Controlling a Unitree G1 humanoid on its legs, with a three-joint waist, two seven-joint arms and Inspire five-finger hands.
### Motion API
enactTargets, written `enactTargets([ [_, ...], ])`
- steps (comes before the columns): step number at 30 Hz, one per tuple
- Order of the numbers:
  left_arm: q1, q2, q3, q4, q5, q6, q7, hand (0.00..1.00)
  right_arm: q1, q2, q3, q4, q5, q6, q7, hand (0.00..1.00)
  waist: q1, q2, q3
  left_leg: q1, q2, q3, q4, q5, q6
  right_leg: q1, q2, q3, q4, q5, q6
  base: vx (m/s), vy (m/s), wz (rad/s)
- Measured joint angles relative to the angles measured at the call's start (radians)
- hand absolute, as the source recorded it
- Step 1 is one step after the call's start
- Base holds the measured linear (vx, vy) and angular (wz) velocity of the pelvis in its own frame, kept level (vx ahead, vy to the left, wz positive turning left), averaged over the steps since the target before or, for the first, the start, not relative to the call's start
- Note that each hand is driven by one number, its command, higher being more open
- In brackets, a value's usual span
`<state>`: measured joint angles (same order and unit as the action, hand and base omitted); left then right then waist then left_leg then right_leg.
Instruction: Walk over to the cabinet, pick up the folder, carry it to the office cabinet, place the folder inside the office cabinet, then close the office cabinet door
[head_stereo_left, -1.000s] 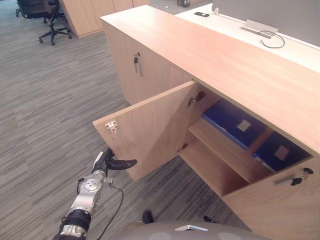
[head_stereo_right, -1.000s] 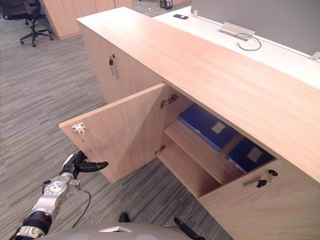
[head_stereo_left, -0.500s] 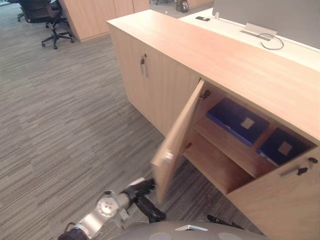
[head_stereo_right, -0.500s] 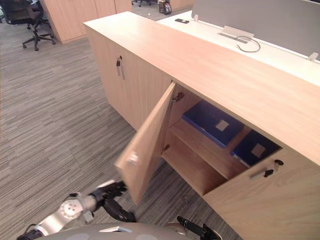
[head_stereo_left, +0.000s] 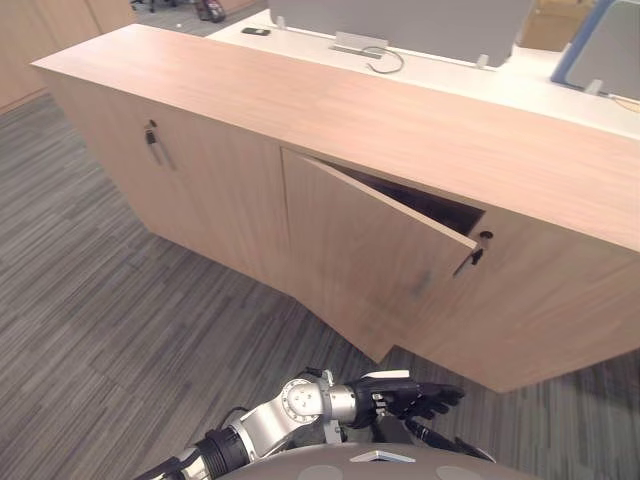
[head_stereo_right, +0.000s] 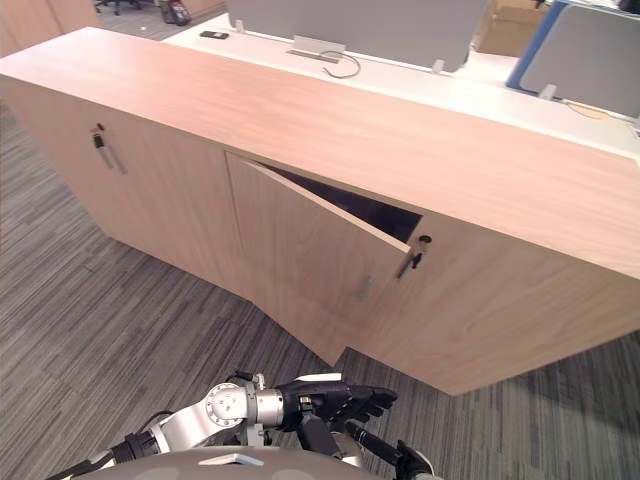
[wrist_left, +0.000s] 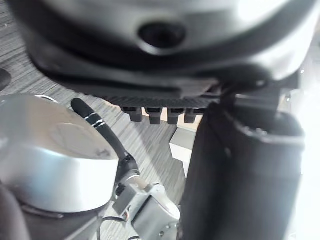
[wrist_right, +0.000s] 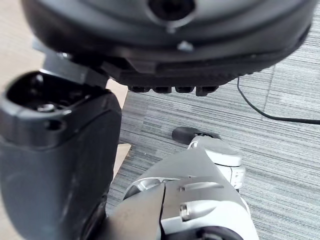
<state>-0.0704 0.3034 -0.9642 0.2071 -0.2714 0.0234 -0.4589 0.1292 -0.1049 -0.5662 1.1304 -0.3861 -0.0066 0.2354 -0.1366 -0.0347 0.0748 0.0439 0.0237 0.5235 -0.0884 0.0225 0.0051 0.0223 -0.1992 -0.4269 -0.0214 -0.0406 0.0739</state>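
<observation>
The office cabinet (head_stereo_left: 300, 100) is long and of light wood. Its middle door (head_stereo_left: 370, 250) stands slightly ajar, with a narrow dark gap along its top edge. A slim handle (head_stereo_left: 466, 258) sits at the door's free edge. No folder is visible; the inside is hidden behind the door. My left hand (head_stereo_left: 410, 395) hangs low in front of the door and apart from it, open with its fingers (wrist_left: 160, 116) stretched out. My right hand (head_stereo_right: 410, 462) is low at the bottom edge, and its fingers (wrist_right: 170, 90) are relaxed and hold nothing.
A second cabinet door with a handle (head_stereo_left: 153, 140) lies to the left and is closed. Behind the cabinet runs a white desk (head_stereo_left: 450, 75) with a cable (head_stereo_left: 380, 60), a phone (head_stereo_left: 255, 31) and a grey partition (head_stereo_left: 400, 15). Grey striped carpet (head_stereo_left: 100, 330) spreads out in front.
The door has swung from wide open to nearly closed. My left hand has moved right, from the door's outer edge to below its front. The camera has turned right.
</observation>
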Motion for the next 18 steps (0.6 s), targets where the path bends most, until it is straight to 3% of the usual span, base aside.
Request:
enactTargets([
  [4,0.048,0.008,0.020,0.002,0.000,0.000,0.015,1.00,0.016,0.000,0.027,-0.008,0.003,0.000,-0.026,1.00,-0.003,0.000,-0.026,0.024,0.001,0.028,0.000,-0.017,-0.016,0.001,0.002,0.042,0.004,0.022,0.022,0.11,-0.014,-0.20],
  [8,0.104,-0.026,0.128,0.081,0.008,-0.001,0.050,1.00,0.022,0.000,0.049,-0.008,0.010,0.001,-0.042,1.00,0.001,-0.003,-0.036,0.055,0.006,0.033,0.000,-0.030,-0.033,0.024,0.009,0.066,0.007,0.066,0.028,0.14,-0.021,-0.06],
  [11,0.153,-0.089,0.362,0.221,0.009,-0.014,0.118,1.00,0.020,-0.004,0.088,-0.007,0.027,0.010,-0.060,1.00,0.023,-0.006,-0.036,0.031,0.047,0.049,0.094,-0.081,-0.045,0.033,0.028,0.080,0.007,0.059,0.024,0.15,-0.045,-0.20],
  [13,0.158,-0.144,0.567,0.337,0.001,-0.025,0.192,1.00,0.016,-0.011,0.112,-0.006,0.067,0.023,-0.069,1.00,0.043,0.008,-0.020,-0.060,0.159,0.041,0.382,-0.212,-0.051,0.032,0.063,0.091,0.040,0.032,0.008,0.11,-0.107,-0.29],
  [14,0.159,-0.162,0.681,0.388,-0.009,-0.026,0.231,1.00,0.012,-0.021,0.137,-0.006,0.091,0.034,-0.076,1.00,0.061,0.023,-0.003,-0.093,0.225,0.017,0.523,-0.257,-0.045,0.046,0.096,0.113,0.044,0.021,-0.004,0.09,-0.099,-0.43],
  [15,0.162,-0.171,0.728,0.409,-0.011,-0.026,0.251,1.00,0.010,-0.027,0.151,-0.006,0.099,0.040,-0.079,1.00,0.071,0.030,0.006,-0.104,0.248,-0.007,0.580,-0.269,-0.040,0.056,0.107,0.127,0.044,0.017,-0.008,0.09,-0.034,-0.63],
  [16,0.174,-0.183,0.845,0.451,-0.011,-0.031,0.308,1.00,0.004,-0.044,0.185,-0.005,0.123,0.046,-0.089,1.00,0.088,0.037,0.026,-0.135,0.266,-0.112,0.698,-0.272,-0.033,0.075,0.113,0.166,0.053,0.007,-0.019,0.07,0.035,-0.58],
  [17,0.187,-0.184,0.890,0.463,-0.011,-0.043,0.337,1.00,-0.004,-0.053,0.199,-0.005,0.128,0.046,-0.094,1.00,0.098,0.040,0.031,-0.154,0.257,-0.175,0.733,-0.270,-0.029,0.075,0.111,0.181,0.061,0.003,-0.020,0.10,0.142,-0.83],
  [18,0.213,-0.193,0.956,0.488,-0.013,-0.061,0.375,1.00,-0.019,-0.068,0.224,0.007,0.131,0.052,-0.099,1.00,0.114,0.039,0.034,-0.158,0.217,-0.299,0.709,-0.309,-0.059,0.064,0.100,0.217,0.073,-0.001,-0.020,0.08,0.174,-0.72],
])
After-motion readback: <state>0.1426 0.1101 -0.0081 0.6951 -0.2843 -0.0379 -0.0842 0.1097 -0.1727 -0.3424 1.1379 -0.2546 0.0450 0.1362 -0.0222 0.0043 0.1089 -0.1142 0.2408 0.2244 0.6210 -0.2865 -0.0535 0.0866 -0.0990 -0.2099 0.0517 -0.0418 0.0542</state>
